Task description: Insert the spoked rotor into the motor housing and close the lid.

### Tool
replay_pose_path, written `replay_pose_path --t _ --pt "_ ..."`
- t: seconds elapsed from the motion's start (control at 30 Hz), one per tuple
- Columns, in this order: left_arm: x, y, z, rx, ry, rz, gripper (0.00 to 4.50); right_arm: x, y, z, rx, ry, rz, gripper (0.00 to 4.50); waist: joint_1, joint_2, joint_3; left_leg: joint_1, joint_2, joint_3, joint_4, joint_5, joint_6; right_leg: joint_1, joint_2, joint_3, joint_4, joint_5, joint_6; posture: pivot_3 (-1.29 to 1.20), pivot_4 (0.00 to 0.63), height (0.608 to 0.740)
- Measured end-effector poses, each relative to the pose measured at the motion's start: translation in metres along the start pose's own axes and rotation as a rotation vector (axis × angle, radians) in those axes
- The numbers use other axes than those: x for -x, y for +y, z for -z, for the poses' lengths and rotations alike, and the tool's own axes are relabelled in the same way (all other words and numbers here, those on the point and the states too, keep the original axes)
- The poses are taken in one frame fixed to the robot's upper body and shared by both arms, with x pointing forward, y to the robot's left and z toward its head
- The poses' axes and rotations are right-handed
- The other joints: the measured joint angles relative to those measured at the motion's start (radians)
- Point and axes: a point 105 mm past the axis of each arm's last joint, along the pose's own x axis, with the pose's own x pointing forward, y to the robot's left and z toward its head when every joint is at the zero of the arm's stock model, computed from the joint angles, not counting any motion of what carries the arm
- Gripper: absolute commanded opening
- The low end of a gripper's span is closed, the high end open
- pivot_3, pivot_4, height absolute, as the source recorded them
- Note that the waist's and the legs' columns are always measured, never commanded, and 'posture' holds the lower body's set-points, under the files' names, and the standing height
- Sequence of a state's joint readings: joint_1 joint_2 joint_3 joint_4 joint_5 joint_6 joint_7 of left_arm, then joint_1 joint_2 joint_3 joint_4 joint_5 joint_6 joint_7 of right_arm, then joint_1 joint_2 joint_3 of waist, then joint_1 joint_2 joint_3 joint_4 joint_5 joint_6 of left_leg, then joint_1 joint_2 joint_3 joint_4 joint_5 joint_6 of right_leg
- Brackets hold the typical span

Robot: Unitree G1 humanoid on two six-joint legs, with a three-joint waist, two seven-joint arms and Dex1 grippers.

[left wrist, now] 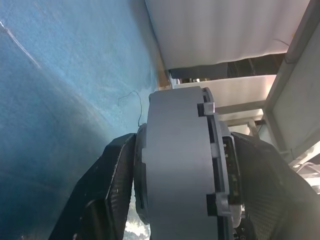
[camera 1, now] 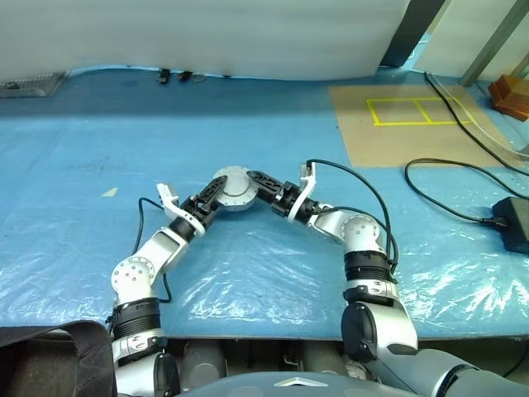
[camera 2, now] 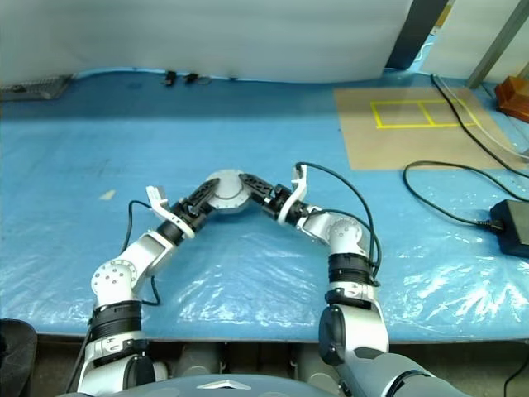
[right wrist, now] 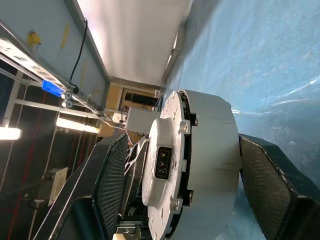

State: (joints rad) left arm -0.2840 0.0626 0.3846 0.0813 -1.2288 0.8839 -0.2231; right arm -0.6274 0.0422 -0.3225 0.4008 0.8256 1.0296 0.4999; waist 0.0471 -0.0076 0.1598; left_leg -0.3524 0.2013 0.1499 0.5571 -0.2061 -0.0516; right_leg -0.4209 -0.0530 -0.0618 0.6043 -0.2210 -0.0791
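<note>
Your left gripper (camera 1: 216, 198) clamps the round silver metal motor housing (camera 1: 234, 189) above the blue sheet (camera 1: 74, 174); it looks heavy, rigid and slick, so grip its flat faces.

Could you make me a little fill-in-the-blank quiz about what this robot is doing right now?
1. The left gripper holds one round ____ motor housing.
2. The table is covered by a ____ plastic sheet.
3. Yellow tape forms rectangles on the ____ board at the far right.

Missing words: silver-grey; blue; brown
</note>
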Motion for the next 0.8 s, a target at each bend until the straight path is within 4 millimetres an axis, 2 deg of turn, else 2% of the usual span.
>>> replay_pose_path --t 0.1,0.37,0.47,0.53,0.57,0.8 --pt "0.003 0.003 0.005 -0.031 0.035 -0.012 2.9 0.003 -0.005 0.005 0.027 0.034 0.026 3.46 -0.001 0.0 0.0 0.0 0.0 0.0 0.0 0.0 0.0 0.0 0.0 0.0 0.0 0.0 0.0 0.0 0.15 0.74" --pt "0.004 0.007 0.003 -0.065 0.033 -0.029 2.9 0.004 -0.006 0.017 0.054 0.131 0.052 3.46 0.001 0.001 0.002 0.0 0.0 0.0 0.0 0.0 0.0 0.0 0.0 0.0 0.0 0.0 0.0 0.0 0.15 0.74" --pt "0.002 0.007 0.004 -0.058 0.02 -0.026 2.9 0.007 -0.007 0.019 0.063 0.164 0.058 2.88 0.001 0.001 0.002 0.0 0.0 0.0 0.0 0.0 0.0 0.0 0.0 0.0 0.0 0.0 0.0 0.0 0.15 0.74" --pt "0.002 0.007 0.003 -0.048 0.003 -0.019 2.9 0.007 -0.005 0.016 0.07 0.165 0.042 2.22 0.0 0.001 0.002 -0.001 0.0 0.0 0.0 0.0 0.0 0.0 0.0 0.0 0.0 0.0 0.0 0.0 0.15 0.74" --pt "0.002 0.006 0.003 -0.04 -0.008 -0.007 2.9 0.008 -0.001 0.014 0.067 0.159 0.022 2.08 -0.001 0.0 0.002 -0.001 0.0 0.0 0.0 0.0 0.0 0.0 0.0 0.0 0.0 0.0 0.0 0.0 0.15 0.74" --pt "0.0 0.002 0.001 -0.03 -0.035 0.024 2.9 0.006 0.005 0.008 0.061 0.156 -0.004 1.98 0.002 0.0 0.003 -0.001 0.0 0.0 0.001 0.0 0.0 0.0 0.0 0.0 0.0 -0.001 -0.002 0.0 0.15 0.74"
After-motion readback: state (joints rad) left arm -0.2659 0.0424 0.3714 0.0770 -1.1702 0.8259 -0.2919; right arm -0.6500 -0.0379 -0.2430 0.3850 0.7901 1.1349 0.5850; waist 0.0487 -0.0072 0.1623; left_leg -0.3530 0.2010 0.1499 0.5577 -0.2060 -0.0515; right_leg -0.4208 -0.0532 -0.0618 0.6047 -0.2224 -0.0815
